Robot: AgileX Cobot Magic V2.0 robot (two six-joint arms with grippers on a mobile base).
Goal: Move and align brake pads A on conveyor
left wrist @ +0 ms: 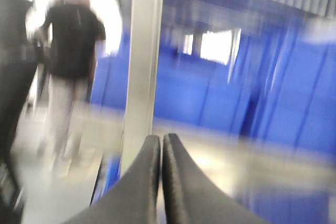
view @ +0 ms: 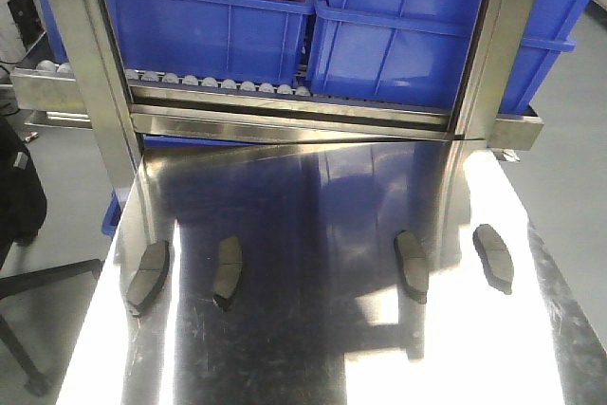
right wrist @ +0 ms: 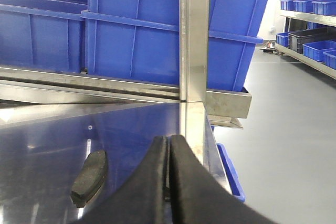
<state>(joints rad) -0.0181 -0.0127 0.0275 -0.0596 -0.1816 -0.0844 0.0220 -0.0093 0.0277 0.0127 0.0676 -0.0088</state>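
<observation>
Four curved, dull grey-brown brake pads (view: 228, 270) lie flat in a loose row on the mirror-bright steel worktop (view: 313, 339), spaced apart. The left claw (left wrist: 160, 137) is pinched closed, its black tapered fingers touching. The right claw (right wrist: 168, 139) is closed too, with one brake pad (right wrist: 90, 178) near it.

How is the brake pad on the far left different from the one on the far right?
The far-left pad points its far end toward the right; the far-right pad points its far end toward the left. The far-left pad looks grey-brown; the far-right pad looks much the same. Both are curved oblongs lying on the shiny steel table.
</observation>
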